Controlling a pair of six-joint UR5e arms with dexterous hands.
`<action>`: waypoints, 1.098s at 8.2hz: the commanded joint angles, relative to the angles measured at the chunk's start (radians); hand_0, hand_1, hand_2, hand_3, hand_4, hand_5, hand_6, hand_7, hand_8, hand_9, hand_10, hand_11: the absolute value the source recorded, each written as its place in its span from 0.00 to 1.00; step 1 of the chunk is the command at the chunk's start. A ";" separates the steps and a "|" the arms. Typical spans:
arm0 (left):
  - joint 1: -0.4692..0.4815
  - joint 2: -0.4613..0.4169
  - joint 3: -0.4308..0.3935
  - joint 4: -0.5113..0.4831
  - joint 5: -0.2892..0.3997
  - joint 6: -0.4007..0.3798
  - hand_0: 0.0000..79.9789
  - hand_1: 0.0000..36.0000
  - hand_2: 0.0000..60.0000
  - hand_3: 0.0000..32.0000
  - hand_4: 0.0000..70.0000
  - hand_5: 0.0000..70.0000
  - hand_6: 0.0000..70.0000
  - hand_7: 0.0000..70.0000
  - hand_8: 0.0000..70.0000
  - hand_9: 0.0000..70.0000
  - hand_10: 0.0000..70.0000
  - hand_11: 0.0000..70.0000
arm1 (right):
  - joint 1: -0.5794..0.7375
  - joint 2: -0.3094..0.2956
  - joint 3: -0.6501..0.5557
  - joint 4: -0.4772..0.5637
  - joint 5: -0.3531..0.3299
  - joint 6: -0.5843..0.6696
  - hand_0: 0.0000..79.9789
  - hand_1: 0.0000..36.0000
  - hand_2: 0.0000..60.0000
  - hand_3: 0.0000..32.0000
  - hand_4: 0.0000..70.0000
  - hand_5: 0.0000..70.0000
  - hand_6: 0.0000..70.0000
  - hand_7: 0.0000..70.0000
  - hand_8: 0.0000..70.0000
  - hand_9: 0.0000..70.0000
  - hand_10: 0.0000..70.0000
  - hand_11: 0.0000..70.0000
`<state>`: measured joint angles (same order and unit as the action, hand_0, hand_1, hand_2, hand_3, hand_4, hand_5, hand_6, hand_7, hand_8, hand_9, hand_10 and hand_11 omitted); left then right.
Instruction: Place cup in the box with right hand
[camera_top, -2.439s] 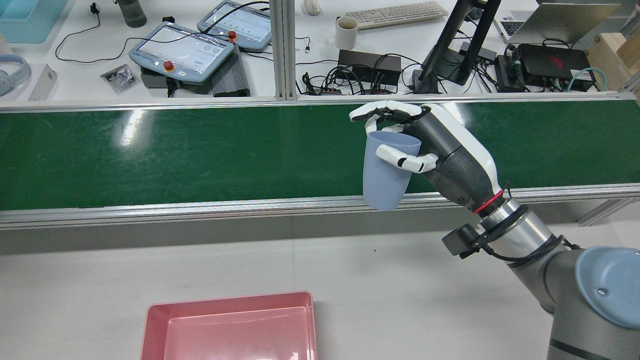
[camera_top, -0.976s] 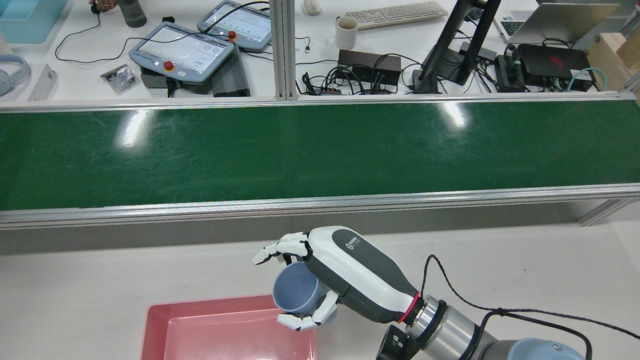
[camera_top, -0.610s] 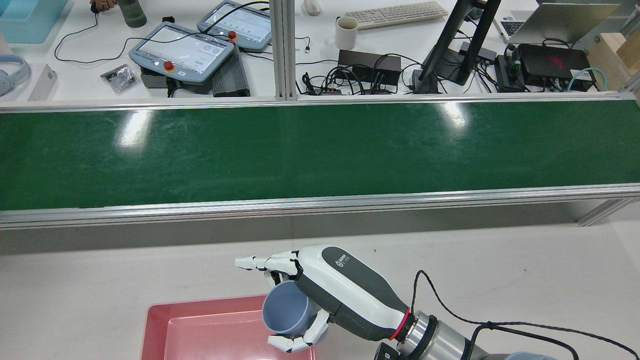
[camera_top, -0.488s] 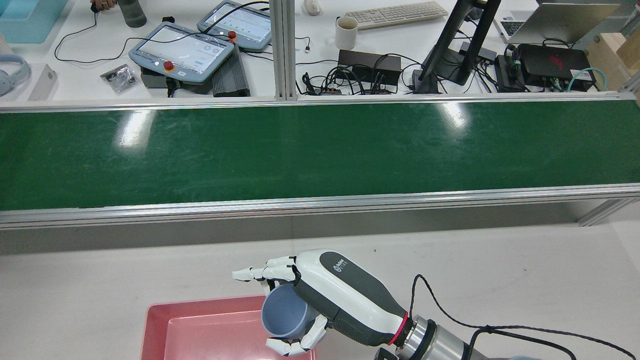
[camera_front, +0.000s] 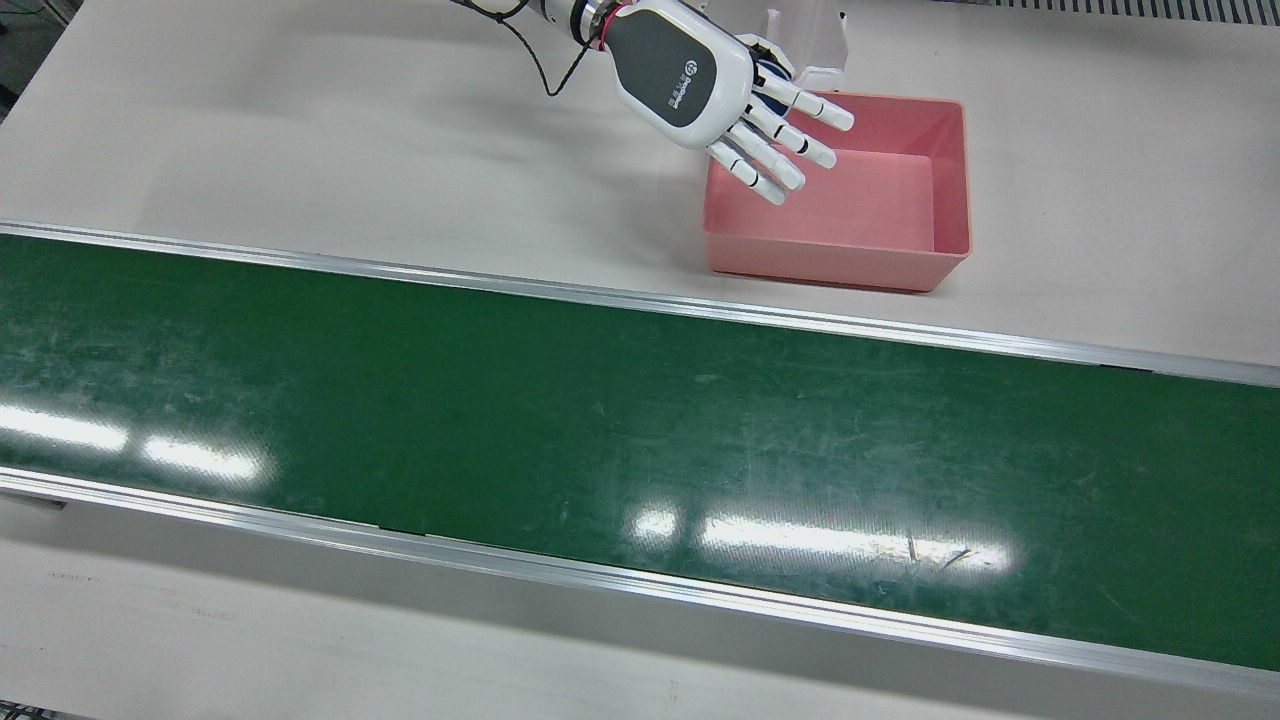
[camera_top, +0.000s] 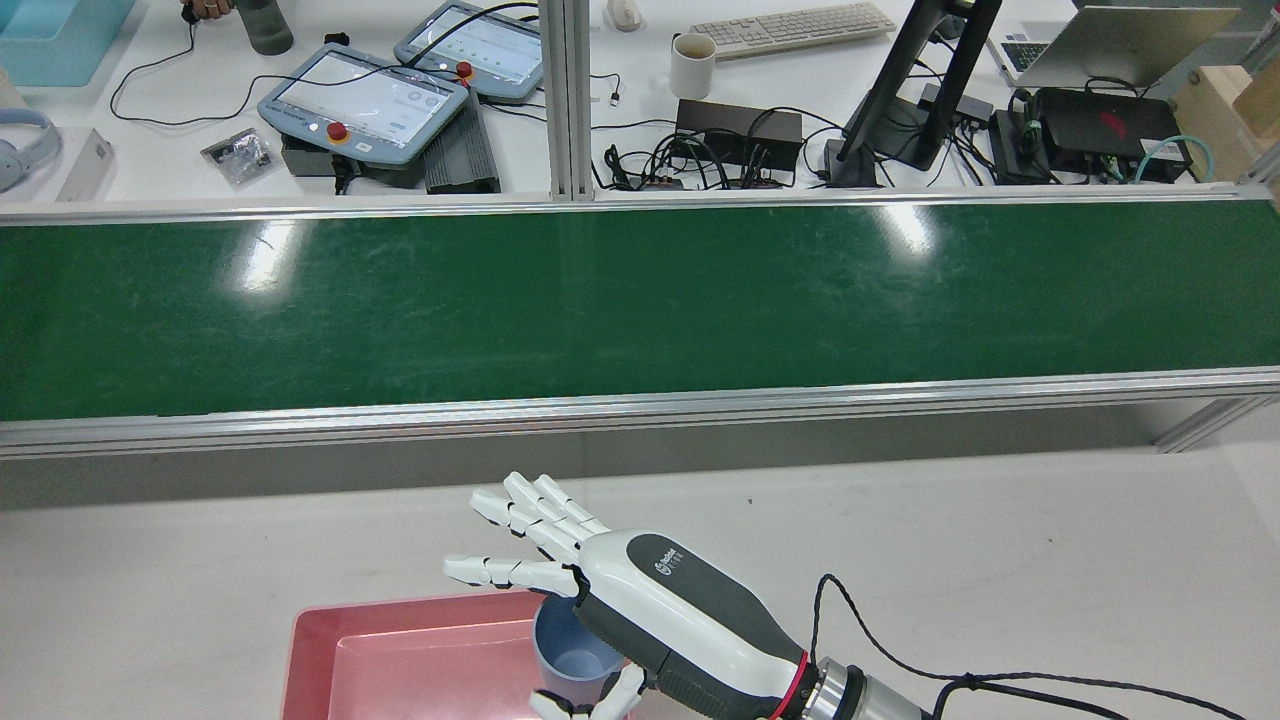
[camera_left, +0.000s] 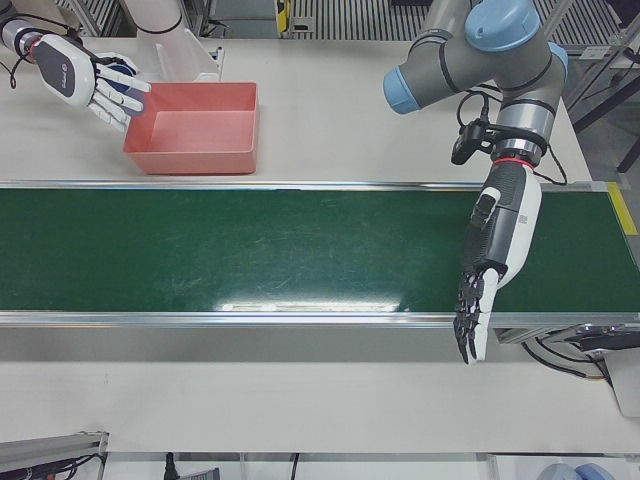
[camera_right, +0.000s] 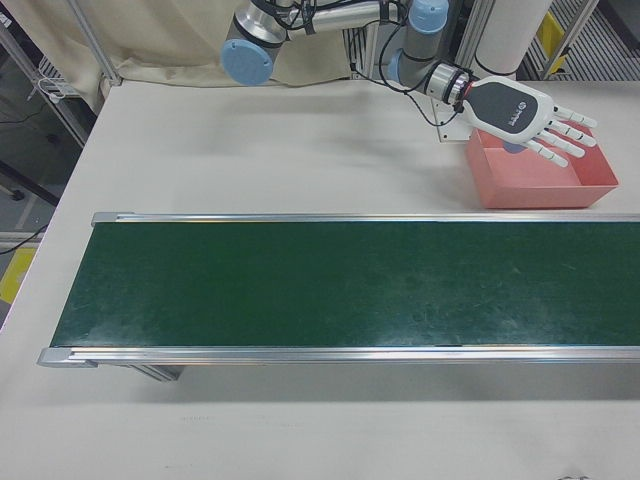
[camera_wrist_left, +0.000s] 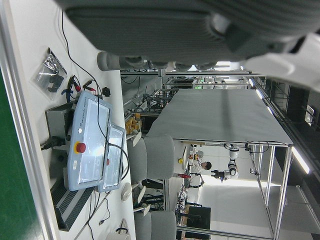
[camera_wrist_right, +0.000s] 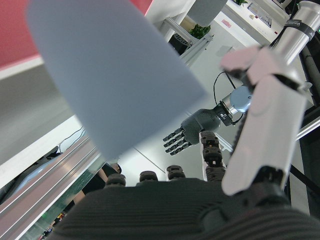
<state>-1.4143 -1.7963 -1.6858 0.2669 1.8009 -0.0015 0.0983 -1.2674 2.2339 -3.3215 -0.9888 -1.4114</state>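
My right hand (camera_top: 640, 610) hovers over the right-hand corner of the pink box (camera_top: 400, 607) with its fingers spread wide, open. The pale blue cup (camera_top: 570, 645) stands mouth-up just under its palm, inside that corner; whether it rests on the box floor I cannot tell. In the right hand view the cup (camera_wrist_right: 110, 75) fills the upper left, apart from the fingers. In the front view the right hand (camera_front: 720, 95) covers the cup at the box (camera_front: 830, 265). My left hand (camera_left: 495, 250) hangs open, fingers pointing out nearly level, over the belt's operator-side edge.
The green conveyor belt (camera_top: 640, 300) runs across the whole station between the box and the desk. Behind it lie two teach pendants (camera_top: 365, 100), a monitor stand (camera_top: 920, 90), a white mug (camera_top: 692, 65) and cables. A person's hand (camera_top: 205, 8) shows at the top left.
The right hand carried the cup from above the belt down to the box corner, then spread its fingers and let go. The cup has sunk lower into the box.
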 joint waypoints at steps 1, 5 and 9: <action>0.000 0.000 0.000 0.000 0.001 0.000 0.00 0.00 0.00 0.00 0.00 0.00 0.00 0.00 0.00 0.00 0.00 0.00 | -0.003 0.000 0.007 0.000 0.001 0.002 0.68 0.43 0.00 0.44 0.00 0.08 0.00 0.00 0.00 0.00 0.01 0.05; 0.000 0.000 -0.002 0.000 0.000 0.000 0.00 0.00 0.00 0.00 0.00 0.00 0.00 0.00 0.00 0.00 0.00 0.00 | 0.172 -0.050 0.232 -0.004 0.013 0.058 0.68 0.42 0.00 0.00 0.02 0.09 0.07 0.23 0.00 0.03 0.04 0.10; 0.000 0.000 -0.002 0.000 0.000 0.000 0.00 0.00 0.00 0.00 0.00 0.00 0.00 0.00 0.00 0.00 0.00 0.00 | 0.652 -0.170 0.215 -0.140 0.007 0.366 0.65 0.39 0.28 0.00 0.41 0.22 0.60 1.00 1.00 1.00 0.63 0.89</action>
<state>-1.4146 -1.7963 -1.6879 0.2669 1.8014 -0.0015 0.4821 -1.3566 2.4973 -3.3606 -0.9755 -1.2700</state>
